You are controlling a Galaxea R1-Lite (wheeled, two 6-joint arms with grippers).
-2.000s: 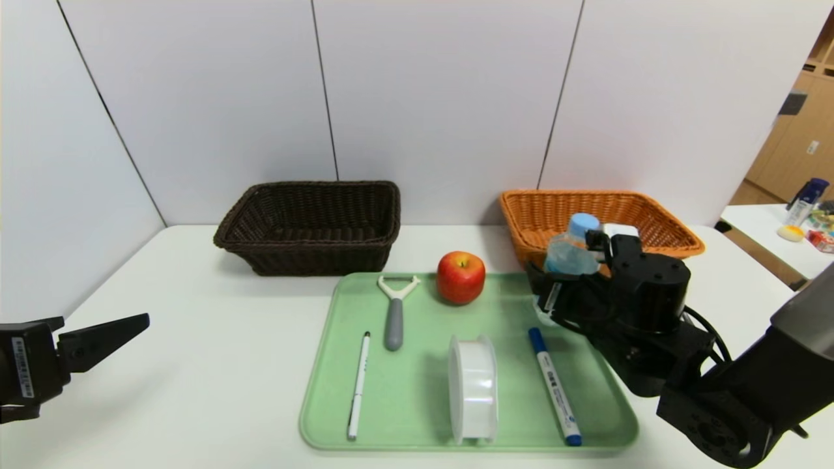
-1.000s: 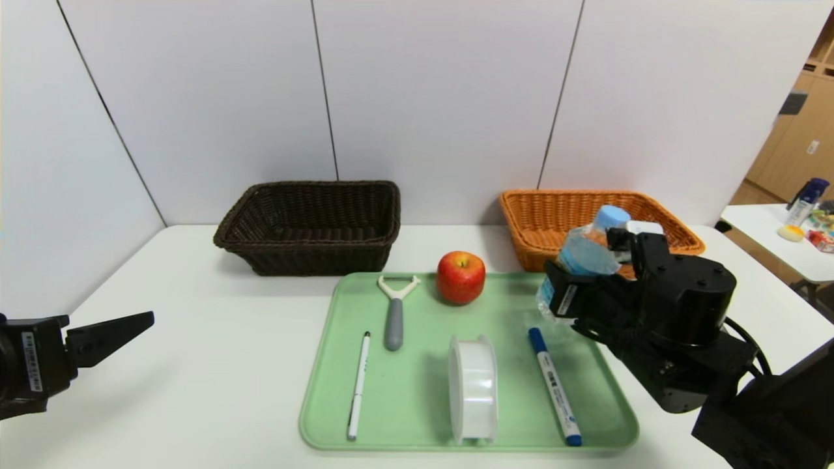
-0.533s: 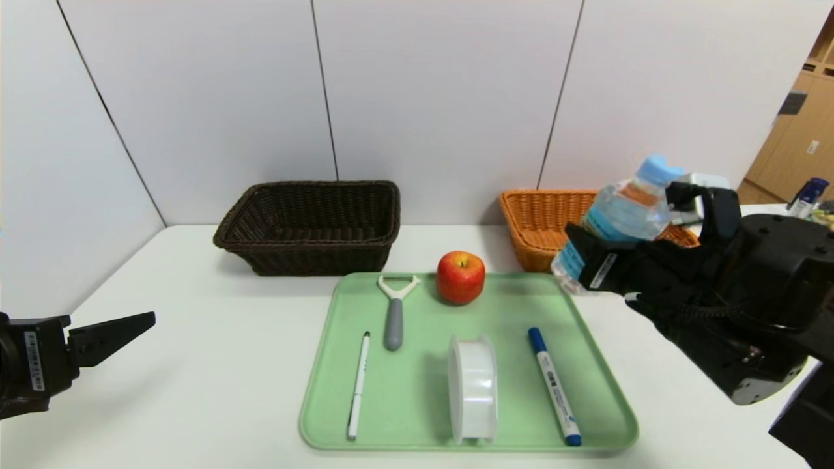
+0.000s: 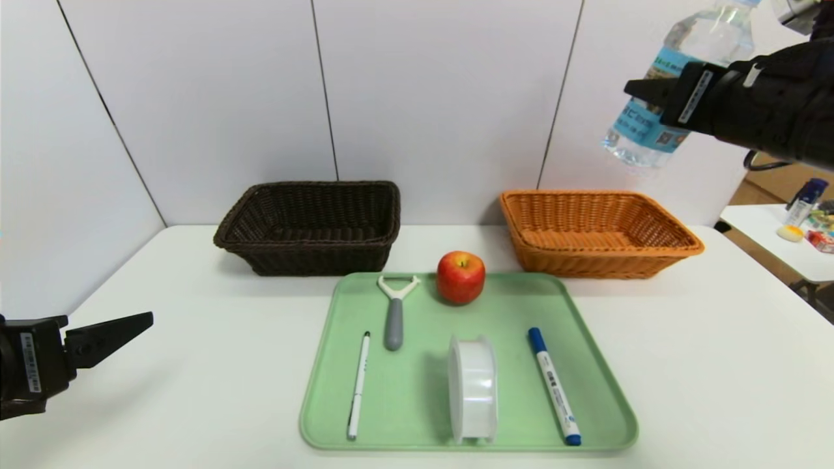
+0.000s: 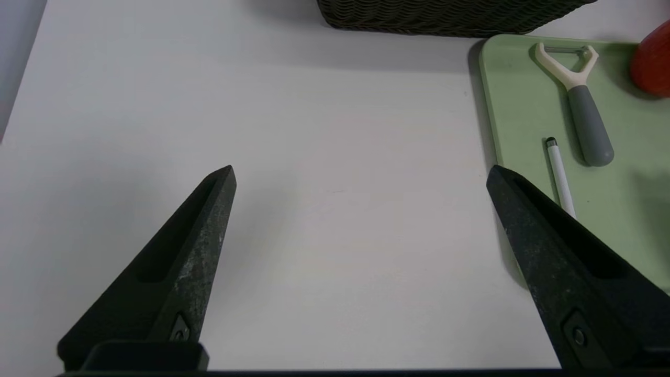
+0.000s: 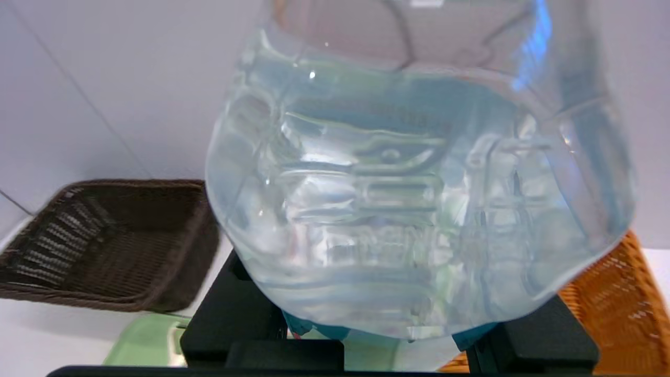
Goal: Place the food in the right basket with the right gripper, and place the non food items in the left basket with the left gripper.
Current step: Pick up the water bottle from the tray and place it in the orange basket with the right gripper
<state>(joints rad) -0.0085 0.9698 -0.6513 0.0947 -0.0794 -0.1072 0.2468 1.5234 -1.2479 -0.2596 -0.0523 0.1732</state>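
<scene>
My right gripper (image 4: 677,98) is shut on the clear drink bottle (image 4: 677,71) with the light-blue label and holds it high above the orange-tan basket (image 4: 651,257). The bottle (image 6: 413,183) fills the right wrist view. The red apple (image 4: 460,277), grey-handled peeler (image 4: 394,312), white pen (image 4: 358,384), tape roll (image 4: 474,387) and blue-capped marker (image 4: 554,394) lie on the green tray (image 4: 417,417). The dark brown basket (image 4: 311,254) stands at the back left. My left gripper (image 4: 140,322) is open and empty, low at the left; in its wrist view (image 5: 361,178) it hangs over bare table.
The white table (image 4: 195,365) ends at a grey wall behind the baskets. A second table (image 4: 762,241) with small items stands at the far right. The peeler (image 5: 581,99) and pen (image 5: 557,167) show in the left wrist view.
My right gripper has risen steeply with the bottle, from just above the tray's right side to high over the orange-tan basket. The left gripper has stayed in place.
</scene>
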